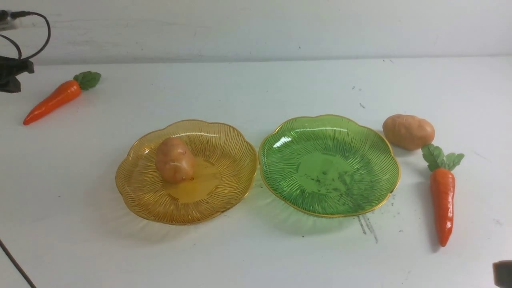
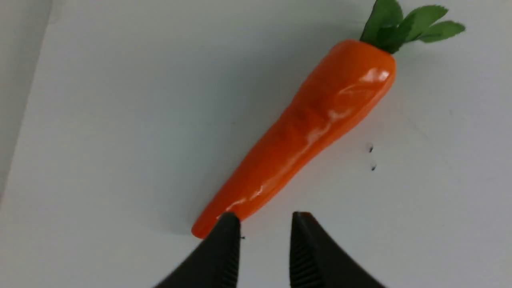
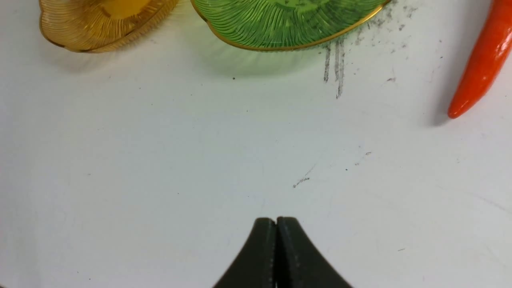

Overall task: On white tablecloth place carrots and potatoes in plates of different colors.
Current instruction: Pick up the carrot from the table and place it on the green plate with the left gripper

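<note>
Carrots lie on the white tablecloth (image 1: pixel 256 256) in the front view. The left carrot (image 1: pixel 54 100) is far left. The right carrot (image 1: pixel 443 200) is beside the green plate (image 1: pixel 372 160), near a loose potato (image 1: pixel 408 131). Another potato (image 1: pixel 175 160) sits in the amber plate (image 1: pixel 140 192).

In the left wrist view, the left end effector (image 2: pixel 266 226) is released, with one fingertip (image 2: pixel 228 224) just beside the left carrot's (image 2: pixel 312 120) tip.

In the right wrist view, the right end effector (image 3: pixel 276 222) is clenched over cloth, well apart from the right carrot (image 3: pixel 480 64).
</note>
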Available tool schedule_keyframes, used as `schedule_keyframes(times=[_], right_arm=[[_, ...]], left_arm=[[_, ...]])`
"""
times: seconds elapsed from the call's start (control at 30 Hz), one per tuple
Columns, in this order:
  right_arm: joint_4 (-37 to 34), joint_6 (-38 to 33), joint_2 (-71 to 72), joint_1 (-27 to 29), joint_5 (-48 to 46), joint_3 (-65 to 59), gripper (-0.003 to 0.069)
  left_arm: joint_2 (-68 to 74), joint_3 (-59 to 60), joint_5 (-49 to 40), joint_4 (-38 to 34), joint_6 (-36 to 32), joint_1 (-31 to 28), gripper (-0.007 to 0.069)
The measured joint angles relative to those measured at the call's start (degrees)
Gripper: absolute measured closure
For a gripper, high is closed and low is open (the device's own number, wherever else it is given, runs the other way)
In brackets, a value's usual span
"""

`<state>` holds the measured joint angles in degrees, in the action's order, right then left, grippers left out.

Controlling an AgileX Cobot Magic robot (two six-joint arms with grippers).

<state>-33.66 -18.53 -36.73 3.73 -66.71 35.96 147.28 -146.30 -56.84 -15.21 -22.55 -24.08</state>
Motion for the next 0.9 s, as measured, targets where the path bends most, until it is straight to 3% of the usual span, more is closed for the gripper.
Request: schedule_keyframes(times=[0.23,0.3,0.47,0.73,0.9], right_arm=[[0.0,1.1,0.0,0.0,0.3,0.0,0.0674],[0.0,1.3,0.0,0.0,0.7,0.0,0.0674],[0.0,2.7,0.0,0.0,1.0,0.0,0.0674],[0.0,2.9,0.0,0.0,1.7,0.0,0.0674],[0.1,2.9,0.0,0.0,2.6,0.0,0.0674]], left_arm=[[5.4,0.0,4.0,-0.9,-2.5,0.0,0.0067],[5.8,0.0,4.8,-1.0,-4.4,0.0,0.0022],[6.8,0.0,8.2,-1.0,-9.5,0.0,0.0008],[8.8,0.0,11.6,-1.6,-11.5,0.0,0.0042],[9.2,-0.1,12.4,-2.0,-13.0,0.3,0.0133]])
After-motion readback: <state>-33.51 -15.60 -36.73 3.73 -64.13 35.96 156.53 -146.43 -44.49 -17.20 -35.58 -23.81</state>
